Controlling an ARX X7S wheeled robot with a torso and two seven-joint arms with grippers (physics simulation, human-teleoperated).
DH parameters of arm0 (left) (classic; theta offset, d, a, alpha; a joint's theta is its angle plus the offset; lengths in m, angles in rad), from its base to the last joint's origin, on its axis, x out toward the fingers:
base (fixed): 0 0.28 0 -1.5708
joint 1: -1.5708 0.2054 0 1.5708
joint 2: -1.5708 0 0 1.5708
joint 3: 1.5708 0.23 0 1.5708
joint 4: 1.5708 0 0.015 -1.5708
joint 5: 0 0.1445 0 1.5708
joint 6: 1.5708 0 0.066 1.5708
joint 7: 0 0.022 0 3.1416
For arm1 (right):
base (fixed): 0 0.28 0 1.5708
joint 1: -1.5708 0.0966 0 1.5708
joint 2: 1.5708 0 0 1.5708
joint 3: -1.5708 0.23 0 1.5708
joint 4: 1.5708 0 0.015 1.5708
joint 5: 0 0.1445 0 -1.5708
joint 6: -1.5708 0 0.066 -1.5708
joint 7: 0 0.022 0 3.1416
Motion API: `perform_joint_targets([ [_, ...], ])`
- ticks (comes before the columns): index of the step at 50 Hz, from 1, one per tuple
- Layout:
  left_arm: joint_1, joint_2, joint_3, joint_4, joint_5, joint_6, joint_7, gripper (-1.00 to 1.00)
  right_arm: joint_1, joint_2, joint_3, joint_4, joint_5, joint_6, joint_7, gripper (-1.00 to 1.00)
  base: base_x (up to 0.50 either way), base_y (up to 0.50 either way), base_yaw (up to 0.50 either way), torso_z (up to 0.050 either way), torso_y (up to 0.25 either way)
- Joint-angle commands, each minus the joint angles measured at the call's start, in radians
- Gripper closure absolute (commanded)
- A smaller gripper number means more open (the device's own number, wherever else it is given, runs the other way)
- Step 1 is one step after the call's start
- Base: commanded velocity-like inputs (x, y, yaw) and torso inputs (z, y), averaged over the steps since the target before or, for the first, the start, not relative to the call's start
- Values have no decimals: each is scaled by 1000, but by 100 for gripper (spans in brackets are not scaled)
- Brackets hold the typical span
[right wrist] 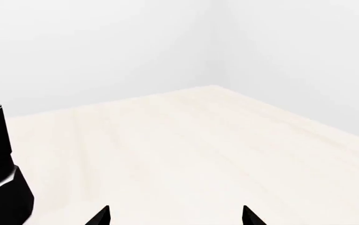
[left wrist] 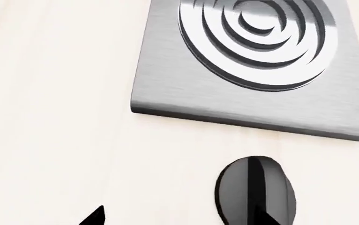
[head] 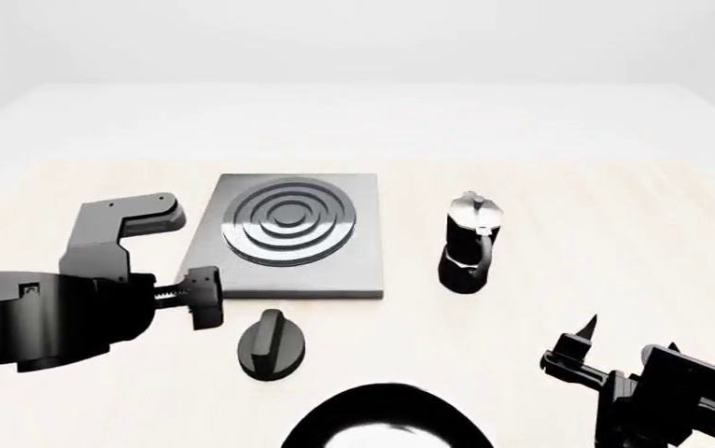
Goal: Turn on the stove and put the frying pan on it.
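While the left gripper (head: 196, 297) hung with its jaws apart, empty, just left of the knob (head: 269, 344), the stove (head: 293, 238) lay flat just beyond both. Nearest the robot, the frying pan (head: 386, 417) showed partly at the frame's edge. Farther right stood a moka pot (head: 471, 245), then the right gripper (head: 578, 359), likewise spread and empty, over the pale wooden table (head: 581, 196) amid white walls.

- One stove plate (head: 293, 238)
- One black knob (head: 271, 343)
- One moka pot (head: 469, 245)
- One frying pan (head: 383, 422)
- Two grippers: left (head: 168, 250), right (head: 607, 350)
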Motion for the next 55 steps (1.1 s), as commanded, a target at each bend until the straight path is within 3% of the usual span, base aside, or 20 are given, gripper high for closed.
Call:
perform_joint_targets([
  [1,52,-23,5,8,-23,14,-13,-100,2,3,-7,9,2,-4,5,-100,0,0,0,0,0],
  [40,57,-12,75,-101,182,60,245,-100,-4,17,-21,2,16,-8,21,-100,0,0,0,0,0],
  [55,59,-9,104,-130,216,72,292,-100,-4,22,-26,5,21,-13,27,-100,0,0,0,0,0],
])
